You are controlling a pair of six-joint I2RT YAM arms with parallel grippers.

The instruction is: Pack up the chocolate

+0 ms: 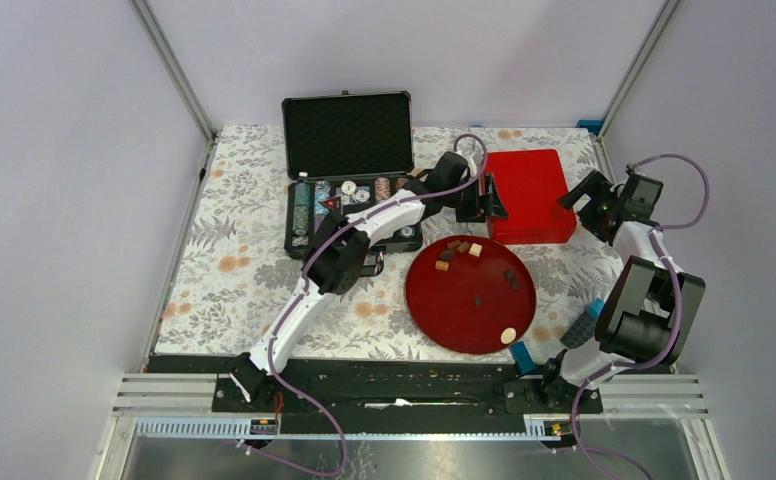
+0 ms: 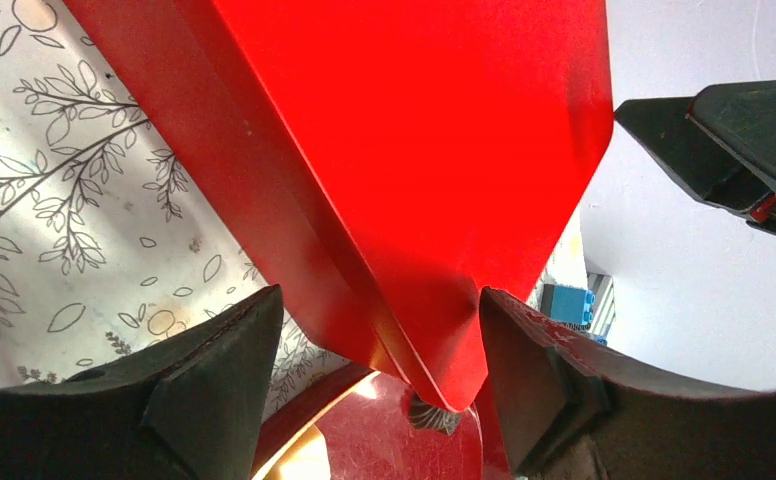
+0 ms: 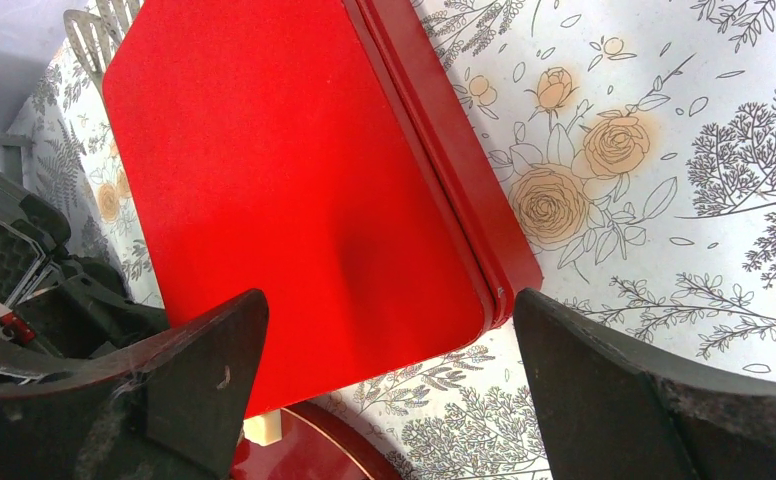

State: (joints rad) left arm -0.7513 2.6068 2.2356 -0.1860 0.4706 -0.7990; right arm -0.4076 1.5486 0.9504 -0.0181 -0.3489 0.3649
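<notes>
Some chocolate, floral tablecloth (grey walls)

A table covered in a white cloth printed with grey leaves and pale orange roses carries everything. At its far edge, left of the middle, lies an open black hard case, its foam-lined lid standing upright behind a base of striped round chips. Just right of the case rests a flat, bright red square tin with rounded corners, its lid shut. Nearer, touching or just short of the tin's near left corner, sits a round dark red plate. A blue toy brick lies right of the plate, partly hidden
</notes>
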